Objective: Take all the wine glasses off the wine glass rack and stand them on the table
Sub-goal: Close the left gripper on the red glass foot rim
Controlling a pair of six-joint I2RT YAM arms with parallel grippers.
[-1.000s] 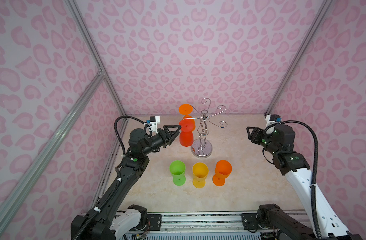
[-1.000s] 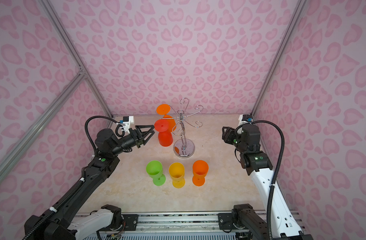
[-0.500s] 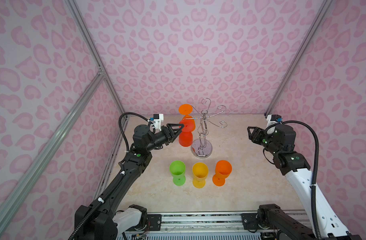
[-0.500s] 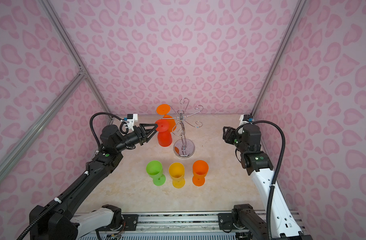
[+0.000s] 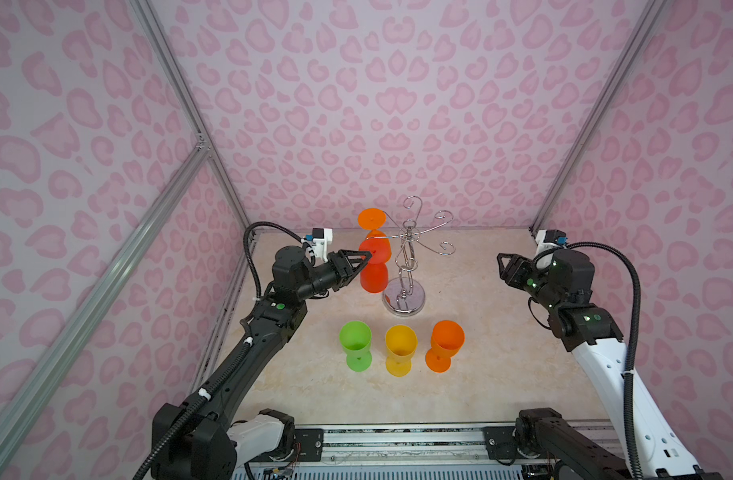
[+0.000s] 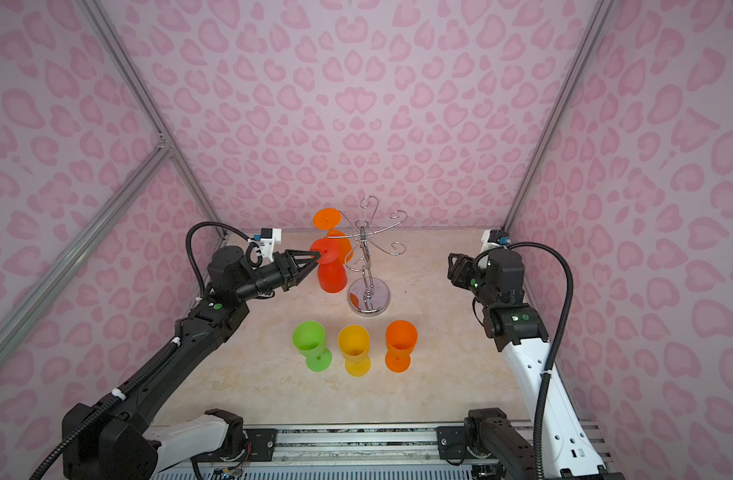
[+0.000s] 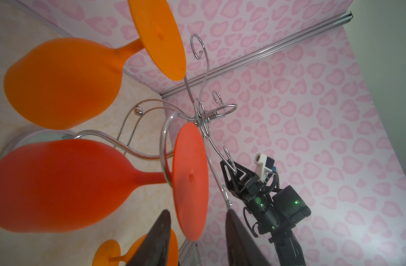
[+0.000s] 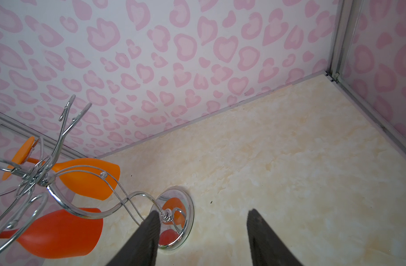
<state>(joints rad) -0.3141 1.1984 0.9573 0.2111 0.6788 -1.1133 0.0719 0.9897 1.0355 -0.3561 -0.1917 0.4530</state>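
Note:
The chrome wine glass rack (image 5: 403, 300) (image 6: 369, 297) stands at the back middle of the table. Two wine glasses hang upside down on its left arms: a red one (image 5: 373, 276) (image 6: 332, 276) in front and an orange one (image 5: 371, 218) behind it. My left gripper (image 5: 367, 259) (image 7: 197, 210) is open, its fingers either side of the red glass's foot disc (image 7: 190, 179), with a gap showing on both sides. My right gripper (image 5: 502, 266) (image 8: 204, 211) hangs open and empty to the right of the rack, well apart from it.
Three wine glasses stand upright in a row in front of the rack: green (image 5: 355, 338), yellow (image 5: 400, 343) and orange (image 5: 447, 338). Pink patterned walls close in the left, back and right sides.
My left gripper has moved forward to the red glass's foot and its jaws have narrowed around it. The right arm has not moved.

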